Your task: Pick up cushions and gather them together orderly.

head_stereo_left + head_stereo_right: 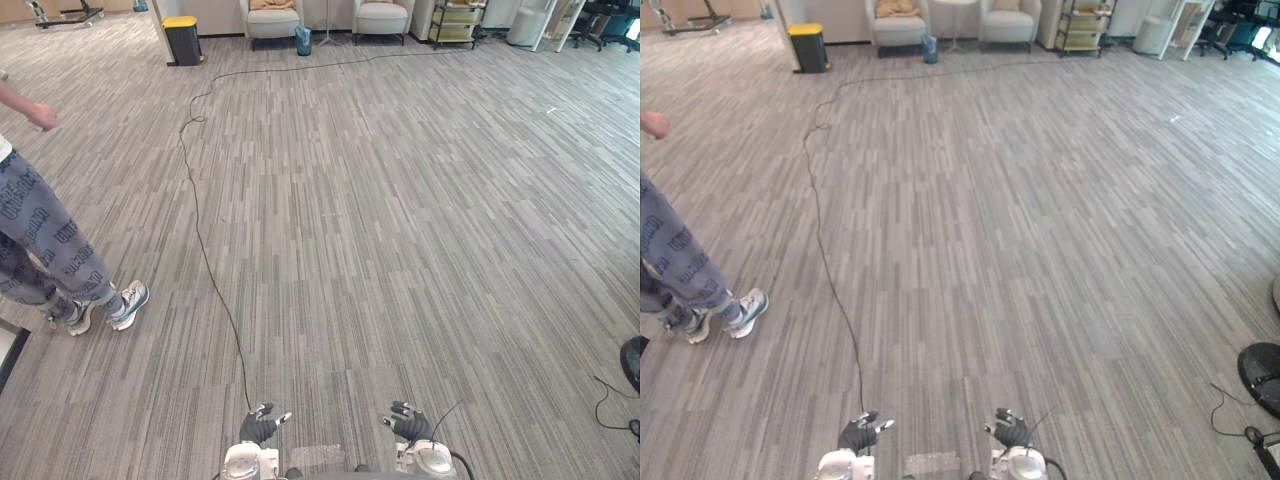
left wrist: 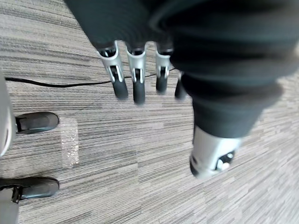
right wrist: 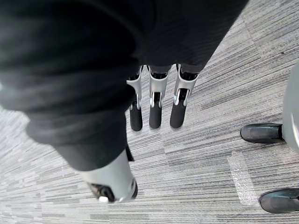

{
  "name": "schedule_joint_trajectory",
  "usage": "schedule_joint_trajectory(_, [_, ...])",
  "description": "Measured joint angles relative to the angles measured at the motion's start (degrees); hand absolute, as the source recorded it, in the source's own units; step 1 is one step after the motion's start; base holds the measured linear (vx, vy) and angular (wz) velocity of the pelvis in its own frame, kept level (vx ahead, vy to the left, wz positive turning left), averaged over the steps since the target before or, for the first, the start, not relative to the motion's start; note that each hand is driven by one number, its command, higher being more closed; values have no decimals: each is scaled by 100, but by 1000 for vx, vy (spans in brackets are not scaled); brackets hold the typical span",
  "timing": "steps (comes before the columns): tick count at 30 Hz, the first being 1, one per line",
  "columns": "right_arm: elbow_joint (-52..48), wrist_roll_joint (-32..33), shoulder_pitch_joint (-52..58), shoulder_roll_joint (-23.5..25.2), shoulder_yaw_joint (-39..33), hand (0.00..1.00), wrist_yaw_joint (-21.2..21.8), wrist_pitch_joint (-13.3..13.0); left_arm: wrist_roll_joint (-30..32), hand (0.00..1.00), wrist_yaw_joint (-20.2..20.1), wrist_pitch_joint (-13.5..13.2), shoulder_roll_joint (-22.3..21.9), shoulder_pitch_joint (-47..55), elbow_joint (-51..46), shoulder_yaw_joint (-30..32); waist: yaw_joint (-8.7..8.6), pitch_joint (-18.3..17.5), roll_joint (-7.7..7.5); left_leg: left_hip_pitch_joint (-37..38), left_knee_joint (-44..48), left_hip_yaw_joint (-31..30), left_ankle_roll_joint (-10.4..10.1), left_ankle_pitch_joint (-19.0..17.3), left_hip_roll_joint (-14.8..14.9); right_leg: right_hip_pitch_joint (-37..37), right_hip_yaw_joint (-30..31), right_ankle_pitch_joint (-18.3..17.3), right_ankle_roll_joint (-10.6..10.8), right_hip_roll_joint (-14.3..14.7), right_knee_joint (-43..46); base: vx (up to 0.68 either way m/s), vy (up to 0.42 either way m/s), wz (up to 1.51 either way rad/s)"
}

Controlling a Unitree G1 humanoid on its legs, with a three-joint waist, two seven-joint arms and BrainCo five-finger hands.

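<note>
No cushion lies on the grey carpet near me. Far across the room stand two pale armchairs; the left armchair (image 1: 272, 20) has a tan cushion (image 1: 272, 4) on its seat, and the right armchair (image 1: 1007, 22) holds a pale cushion (image 1: 1006, 5). My left hand (image 1: 260, 425) and my right hand (image 1: 408, 424) hang low at the near edge, a little apart. In the left wrist view the left hand's fingers (image 2: 135, 79) point straight down over bare carpet; in the right wrist view the right hand's fingers (image 3: 156, 102) do the same. Both hands are open and hold nothing.
A person (image 1: 50, 250) in patterned trousers and sneakers stands at the left. A black bin with a yellow lid (image 1: 182, 40) stands by a pillar at the back left, and a shelf trolley (image 1: 455, 22) beside the armchairs. A dark round base (image 1: 1262, 372) sits at the right edge.
</note>
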Motion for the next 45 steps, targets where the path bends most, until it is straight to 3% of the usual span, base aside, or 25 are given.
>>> schedule_joint_trajectory(14, [445,120,-206,46,-446,0,171,27,5,0,-25,-2,-95,-116,273,622,0,84,-74,25,-2,-1,29,5,-71,138,-11,80,23,-60,-99,-1,7,2])
schedule_joint_trajectory(32, [425,197,-231,71,-660,0,381,124,218,0,-179,95,-176,-231,403,883,1,176,-17,204,-4,265,-45,-156,-11,299,154,61,48,-9,-171,-26,-16,-7])
schedule_joint_trajectory(34, [409,200,-209,68,-675,0,383,123,218,0,-178,100,-183,-231,389,900,1,184,-19,198,-4,292,-23,-218,-9,286,162,44,48,-6,-169,18,0,-8])
schedule_joint_trajectory(37, [339,203,-181,50,-789,0,385,124,216,0,-178,118,-215,-242,324,1052,1,232,-19,106,3,379,-61,-338,34,-56,208,-274,23,-2,326,78,4,-7])
schedule_joint_trajectory(39, [173,209,-143,92,-845,0,382,117,215,0,-174,152,-196,-290,236,1208,2,305,-136,-99,397,504,-121,-597,104,-309,200,-622,-9,-55,839,156,-36,6])
schedule_joint_trajectory(40, [123,214,-142,109,-846,0,386,117,215,0,-174,154,-183,-310,121,1349,18,392,-217,-426,1163,545,-146,-987,216,-460,202,-861,-64,-104,1183,204,-88,6])
schedule_joint_trajectory(41, [-13,215,-97,88,-851,0,383,126,215,0,-172,163,-187,-310,39,1414,35,431,-190,-697,1988,609,-107,-1281,384,-521,176,-1048,-87,-103,1438,171,-80,8])
schedule_joint_trajectory(42, [-44,215,-83,82,-855,0,383,126,215,0,-174,177,-194,-306,13,1469,34,451,-182,-767,2258,660,-116,-1392,438,-523,164,-1131,-83,-104,1515,216,-62,17])
schedule_joint_trajectory(43, [-122,213,-57,71,-866,0,379,122,212,0,-172,216,-210,-317,-144,1595,27,551,-197,-1231,3593,772,-103,-1520,672,-450,165,-1355,-95,-138,1703,171,-45,15])
schedule_joint_trajectory(45, [-240,209,3,68,-829,0,372,133,202,0,-167,211,-224,-291,-303,1724,67,630,-177,-1791,4946,859,-157,-1553,1018,-243,165,-1508,-178,-138,1703,321,6,-3])
